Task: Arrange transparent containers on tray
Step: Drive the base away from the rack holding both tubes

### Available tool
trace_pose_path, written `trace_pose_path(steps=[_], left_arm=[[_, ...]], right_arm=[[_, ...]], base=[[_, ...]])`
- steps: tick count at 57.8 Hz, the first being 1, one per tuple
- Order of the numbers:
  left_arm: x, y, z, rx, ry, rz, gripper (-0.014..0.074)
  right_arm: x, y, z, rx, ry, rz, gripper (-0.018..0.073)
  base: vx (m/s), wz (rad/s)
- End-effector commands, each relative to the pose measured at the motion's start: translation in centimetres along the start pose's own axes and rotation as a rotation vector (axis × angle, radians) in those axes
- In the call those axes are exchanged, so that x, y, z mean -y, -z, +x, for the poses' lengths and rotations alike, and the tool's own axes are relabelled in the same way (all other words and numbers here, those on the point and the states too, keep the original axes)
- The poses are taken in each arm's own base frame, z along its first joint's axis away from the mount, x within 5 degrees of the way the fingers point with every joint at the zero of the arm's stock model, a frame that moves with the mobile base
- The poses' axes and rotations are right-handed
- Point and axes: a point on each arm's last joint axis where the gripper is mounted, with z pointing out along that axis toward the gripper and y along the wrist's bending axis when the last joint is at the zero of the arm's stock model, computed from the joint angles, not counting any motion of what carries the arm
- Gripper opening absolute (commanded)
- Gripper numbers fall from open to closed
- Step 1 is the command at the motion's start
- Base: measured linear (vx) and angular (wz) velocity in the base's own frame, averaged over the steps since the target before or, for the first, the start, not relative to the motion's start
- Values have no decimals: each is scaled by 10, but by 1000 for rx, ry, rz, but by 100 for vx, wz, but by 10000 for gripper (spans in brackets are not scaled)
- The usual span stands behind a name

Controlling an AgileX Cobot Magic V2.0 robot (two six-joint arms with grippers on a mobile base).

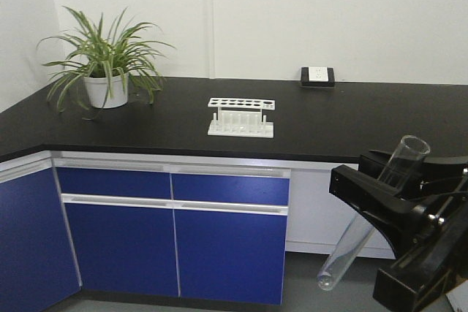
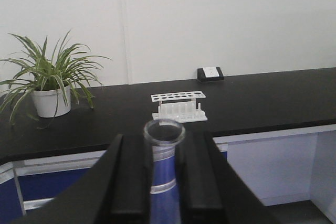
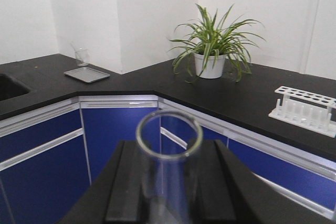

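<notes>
A clear glass test tube (image 2: 164, 132) stands between the black fingers of my left gripper (image 2: 164, 145), rim toward the camera, with the gripper shut on it. Another test tube (image 3: 169, 135) is held the same way by my right gripper (image 3: 169, 153). In the front view, a black gripper (image 1: 376, 180) at the lower right holds a tilted tube (image 1: 358, 235), rim up and rounded bottom hanging low in front of the cabinets. I take it for the right one. The yellow tray is out of view in every frame.
A white rack with round holes (image 1: 241, 117) stands on the black counter (image 1: 351, 122), with a potted plant (image 1: 106, 71) to its left and a small black box (image 1: 317, 75) at the wall. A grey metal tray (image 3: 86, 74) with a beaker (image 3: 81, 56) lies near a sink (image 3: 8, 85). Blue cabinets (image 1: 175, 239) stand below.
</notes>
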Motion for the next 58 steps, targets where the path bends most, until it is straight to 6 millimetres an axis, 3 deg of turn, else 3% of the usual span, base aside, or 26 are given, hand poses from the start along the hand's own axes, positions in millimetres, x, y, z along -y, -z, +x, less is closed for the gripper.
trace_pose_path(steps=[1, 21, 58], left_arm=[[3, 2, -19, 111, 11, 29, 132], [3, 2, -19, 111, 11, 29, 132], [3, 2, -19, 111, 11, 29, 132]], right_arm=[[0, 4, -19, 124, 12, -1, 146], [0, 4, -19, 124, 12, -1, 146], [0, 4, -19, 124, 12, -1, 146]], base=[[-24, 15], [-19, 30], [-9, 53]])
